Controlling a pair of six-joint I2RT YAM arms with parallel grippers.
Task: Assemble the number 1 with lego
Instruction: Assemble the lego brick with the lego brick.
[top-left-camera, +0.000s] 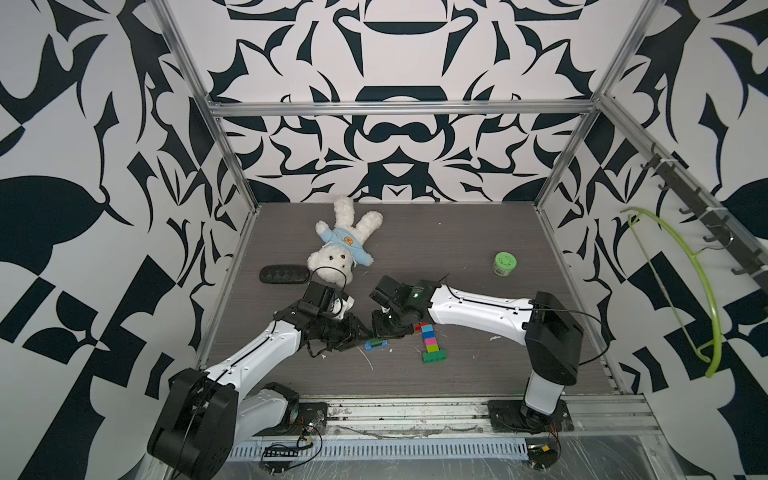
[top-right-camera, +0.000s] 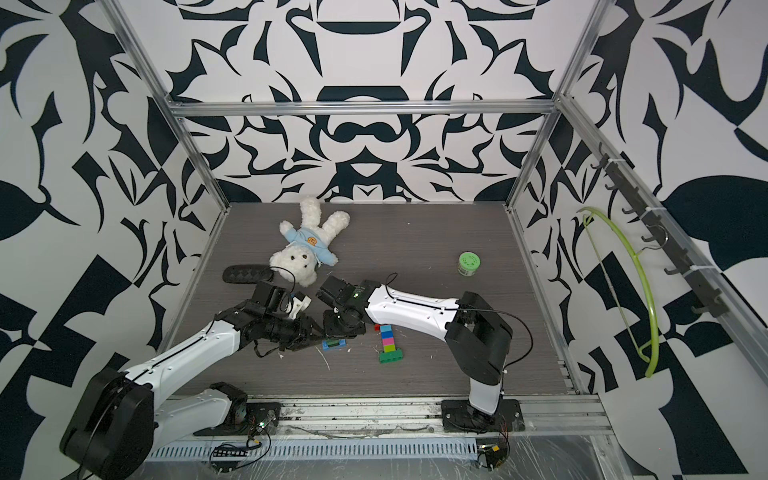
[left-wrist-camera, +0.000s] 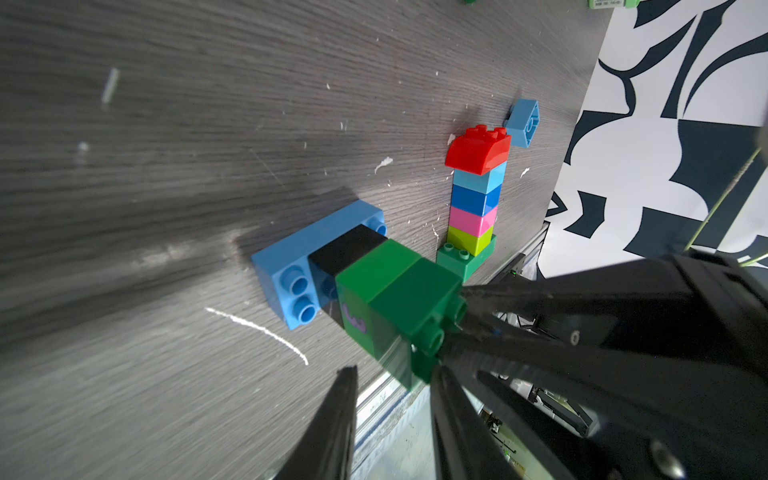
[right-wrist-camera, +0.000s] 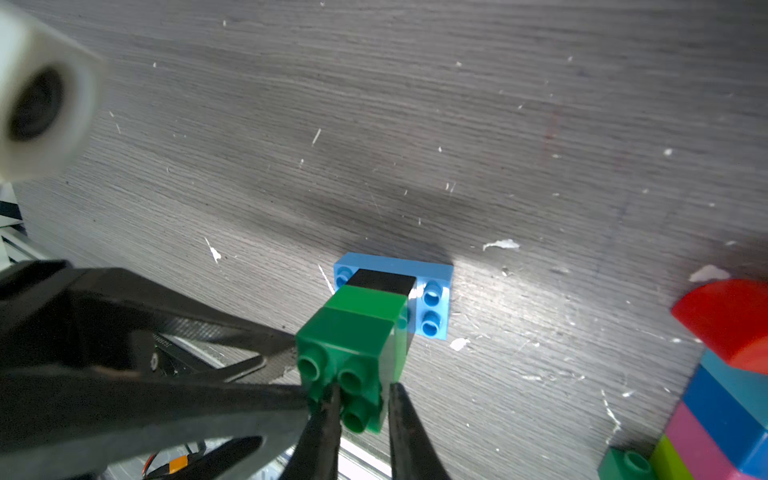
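Place: robotics lab test cell.
Enclosure: aluminium frame bars (top-left-camera: 399, 109), black-and-white patterned wall panels (top-left-camera: 395, 54) on three sides.
Robots: left arm (top-left-camera: 257, 349) and right arm (top-left-camera: 478, 309) bolted to a slotted metal rail (top-left-camera: 415, 409) at the front, loose wiring (top-left-camera: 286, 451) exposed.
Desk: scuffed dark wood-grain desk (top-left-camera: 436, 249) carrying props: teddy bear (top-left-camera: 340, 245), jar (top-left-camera: 505, 264), lego bricks (top-left-camera: 430, 343).
Side wall: hook rack (top-left-camera: 706, 208) with a lime hanger (top-left-camera: 715, 340).

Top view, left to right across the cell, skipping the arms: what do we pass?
Black case → teddy bear → small brick stack → tall brick column → green-lidded jar → green hanger on the side wall.
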